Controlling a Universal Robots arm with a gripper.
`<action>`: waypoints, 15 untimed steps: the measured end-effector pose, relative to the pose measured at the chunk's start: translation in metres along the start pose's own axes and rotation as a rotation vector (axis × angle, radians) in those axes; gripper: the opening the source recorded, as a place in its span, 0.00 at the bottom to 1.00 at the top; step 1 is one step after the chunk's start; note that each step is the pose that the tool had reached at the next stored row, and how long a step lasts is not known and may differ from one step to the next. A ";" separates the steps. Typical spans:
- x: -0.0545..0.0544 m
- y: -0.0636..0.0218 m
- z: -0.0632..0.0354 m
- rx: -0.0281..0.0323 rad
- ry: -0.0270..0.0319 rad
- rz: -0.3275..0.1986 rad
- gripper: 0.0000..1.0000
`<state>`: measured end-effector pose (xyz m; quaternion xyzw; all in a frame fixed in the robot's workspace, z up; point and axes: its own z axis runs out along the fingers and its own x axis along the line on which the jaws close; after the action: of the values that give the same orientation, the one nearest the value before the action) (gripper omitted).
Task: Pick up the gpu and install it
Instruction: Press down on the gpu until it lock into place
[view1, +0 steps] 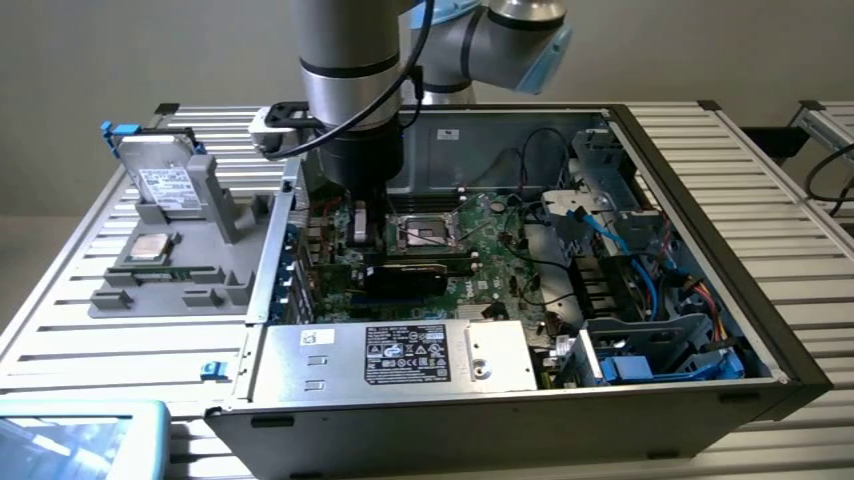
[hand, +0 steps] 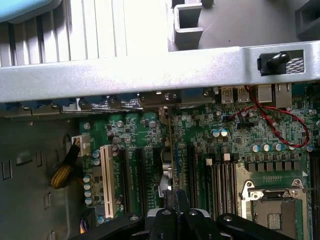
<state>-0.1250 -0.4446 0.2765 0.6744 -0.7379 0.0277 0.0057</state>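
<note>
Item one, nearest: gripper (hand: 176, 210), fingers together on the gpu (hand: 171, 165), which we log edge-on above the motherboard (hand: 235, 135) slots. Power supply (view1: 400, 355) label unreadable. Case wall (hand: 150, 70) close.

A slatted metal table (view1: 747, 160) carries an open PC case (view1: 534, 420) across the frame's middle and right. At centre left a grey tray (view1: 160, 290) lies on it. A light-blue box (view1: 80, 440) sits at lower left.
</note>
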 end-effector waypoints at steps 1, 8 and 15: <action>0.000 0.0004 0.0004 0.0000 0.0001 0.005 0.12; 0.000 0.0064 0.0042 0.0071 0.0001 0.022 0.12; 0.000 0.0092 0.0058 0.0154 -0.0001 0.040 0.12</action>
<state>-0.1341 -0.4445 0.2704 0.6595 -0.7510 0.0334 0.0000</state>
